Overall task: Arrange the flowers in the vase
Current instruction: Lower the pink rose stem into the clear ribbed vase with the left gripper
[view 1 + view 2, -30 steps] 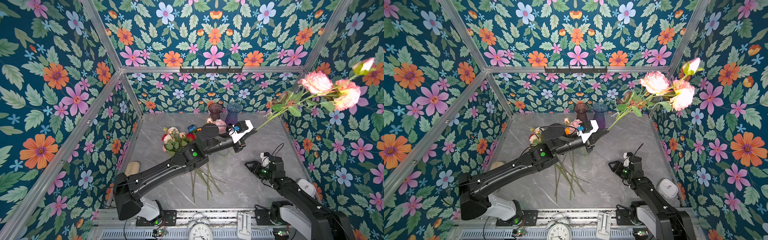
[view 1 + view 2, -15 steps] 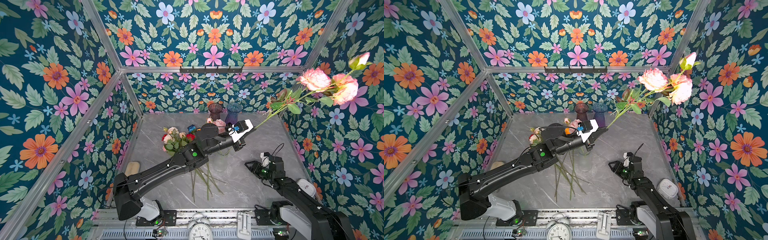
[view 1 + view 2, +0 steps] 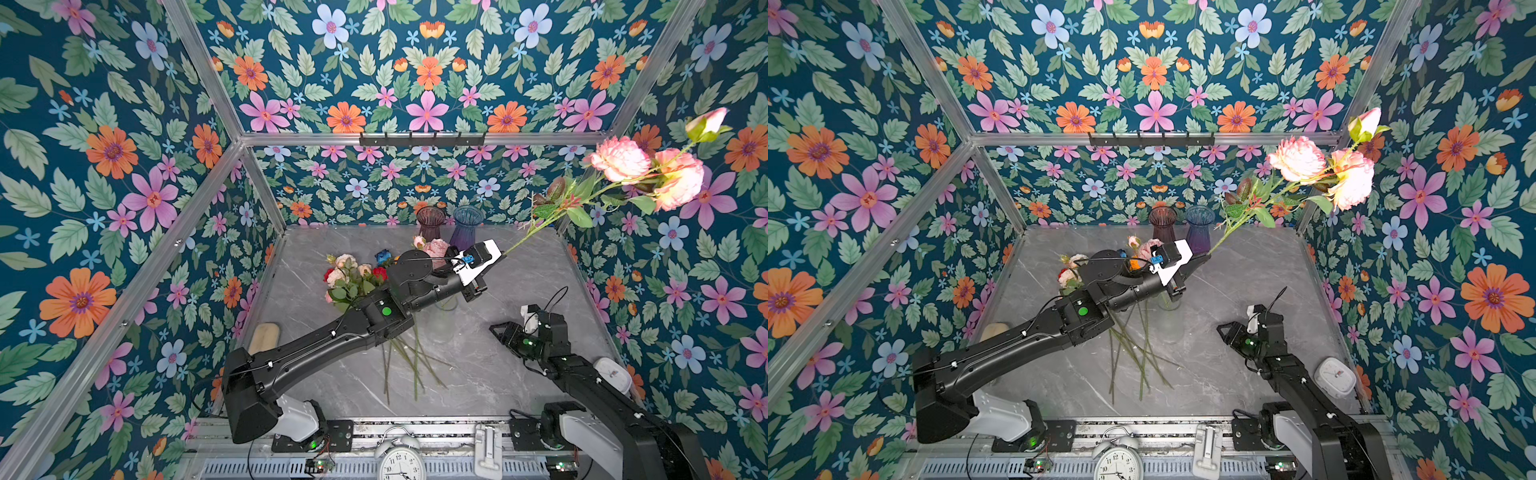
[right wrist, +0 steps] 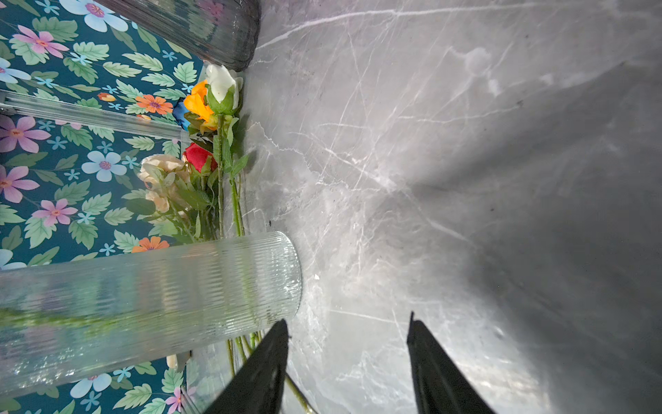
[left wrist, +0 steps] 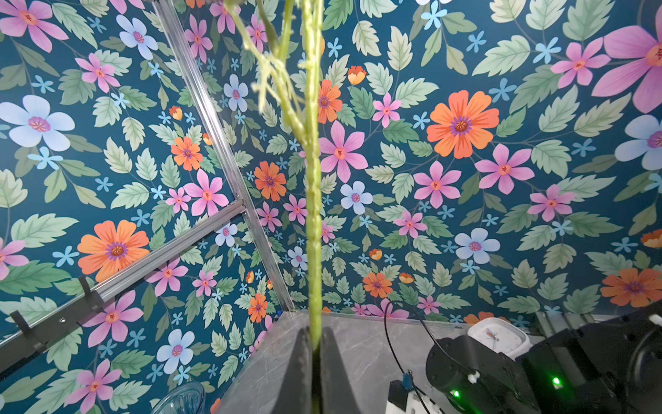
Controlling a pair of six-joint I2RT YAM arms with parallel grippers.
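Floral-papered walls (image 3: 124,174), pink flower (image 3: 619,160) slanting up-right, stem base in left fingers (image 5: 299,372)

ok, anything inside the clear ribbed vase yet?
Can't confirm. The clear vase shows only a blurred green streak through its ribbed glass, inside or behind it. In both top views the left arm covers its mouth.

Black arms (image 3: 316,353), white-cased left hand (image 3: 501,254), green lights (image 3: 387,311).
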